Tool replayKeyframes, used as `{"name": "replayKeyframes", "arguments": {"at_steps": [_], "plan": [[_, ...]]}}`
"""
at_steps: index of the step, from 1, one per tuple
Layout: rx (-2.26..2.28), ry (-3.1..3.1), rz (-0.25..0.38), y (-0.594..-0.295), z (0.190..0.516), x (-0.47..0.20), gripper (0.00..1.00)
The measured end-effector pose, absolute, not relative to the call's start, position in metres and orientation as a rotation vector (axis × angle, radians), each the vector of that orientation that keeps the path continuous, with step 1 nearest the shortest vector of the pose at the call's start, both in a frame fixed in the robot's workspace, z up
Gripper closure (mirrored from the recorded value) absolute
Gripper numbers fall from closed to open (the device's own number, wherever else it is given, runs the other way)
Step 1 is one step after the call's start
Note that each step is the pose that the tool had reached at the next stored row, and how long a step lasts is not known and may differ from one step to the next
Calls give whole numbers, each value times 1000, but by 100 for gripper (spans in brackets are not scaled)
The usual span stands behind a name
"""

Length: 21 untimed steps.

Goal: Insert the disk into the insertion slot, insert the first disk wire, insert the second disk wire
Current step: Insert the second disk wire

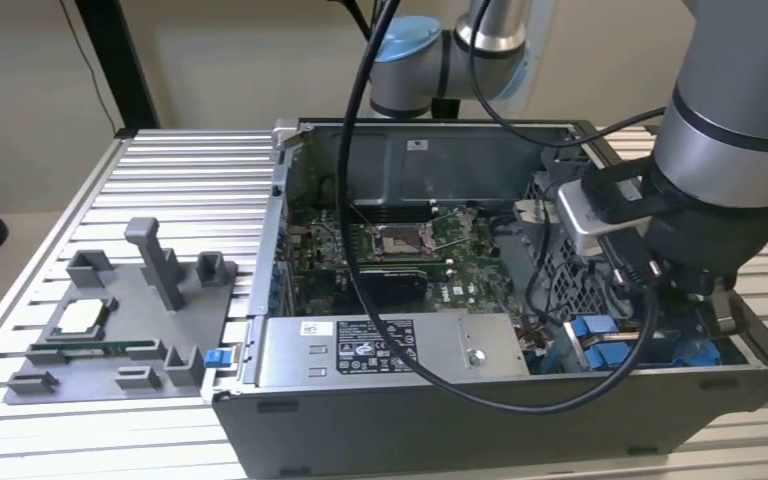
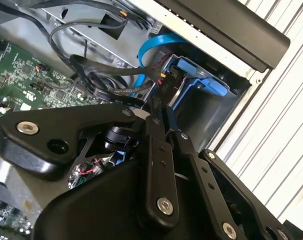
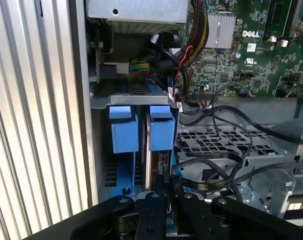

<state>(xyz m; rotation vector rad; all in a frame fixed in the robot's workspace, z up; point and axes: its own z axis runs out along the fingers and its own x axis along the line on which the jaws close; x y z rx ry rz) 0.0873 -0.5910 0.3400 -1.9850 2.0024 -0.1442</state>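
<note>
Pincer point(image 3: 167, 187) sits low inside the open computer case point(image 1: 491, 420), in the corner toward the exterior view's right. Its black fingers point(image 3: 159, 200) are drawn narrow, close together. Whether anything is clamped between them is hard to make out. In the second wrist view the gripper tip point(image 2: 160, 107) lies just beside a black connector with red and black leads point(image 2: 166, 80).

The disk point(image 3: 162, 135) stands on edge in the insertion slot point(image 3: 102, 102), directly ahead of the fingertips. Its blue caddy tabs show at the grey metal rim, while the drive body is mostly hidden. Black cables point(image 3: 216, 165) loop over the perforated bay alongside, and a flat blue cable point(image 2: 151, 45) curves above the slot.

Labels: a white printed label is on the grey power-supply box point(image 1: 357, 350), with white lettering on the green motherboard point(image 3: 251, 55).

Surface: the case rests on a ribbed aluminium table point(image 1: 184, 170). A grey fixture tray point(image 1: 104, 330) lies well apart, toward the exterior view's left. A plain beige wall point(image 1: 224, 50) and a black post point(image 1: 117, 60) are behind.

The arm point(image 1: 731, 120) covers the slot corner in the exterior view, and its top is cut off
</note>
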Motion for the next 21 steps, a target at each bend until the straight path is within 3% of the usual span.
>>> {"name": "replayKeyframes", "arguments": {"at_steps": [8,21], "plan": [[-1946,1951,-222,-591,335,72,100],[-1928,1927,-256,-591,327,67,100]]}}
